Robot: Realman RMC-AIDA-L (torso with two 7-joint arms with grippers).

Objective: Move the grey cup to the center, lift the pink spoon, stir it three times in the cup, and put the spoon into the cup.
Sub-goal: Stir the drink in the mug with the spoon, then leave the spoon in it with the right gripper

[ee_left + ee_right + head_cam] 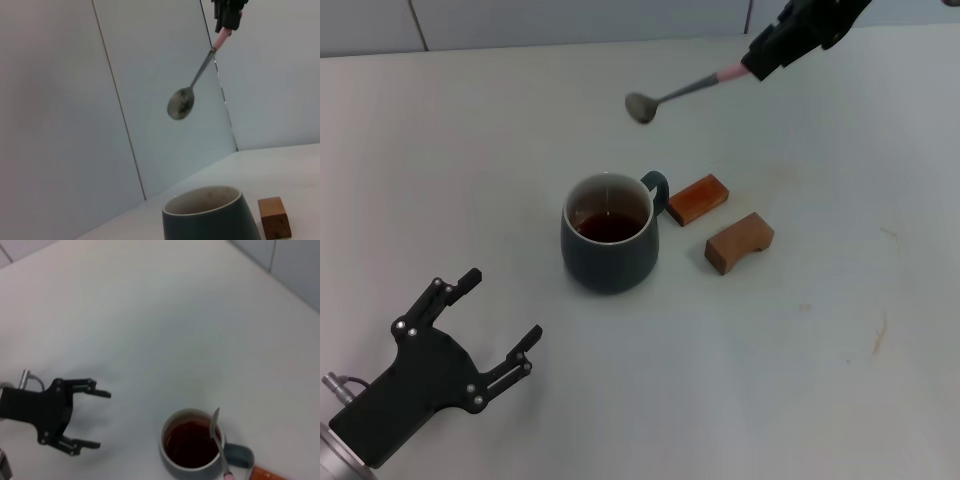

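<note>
Lowering calls for care: the right gripper, upper right of the head view, pinches the pink spoon by its handle, high above the grey cup at centre. Bring the bowl down inside the rim without tipping it. The left gripper, lower left, waits open.

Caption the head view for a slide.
Right gripper holds the pink spoon above the grey cup; open left gripper waits nearby.

The right end effector holds the pink spoon above the grey cup.
</note>
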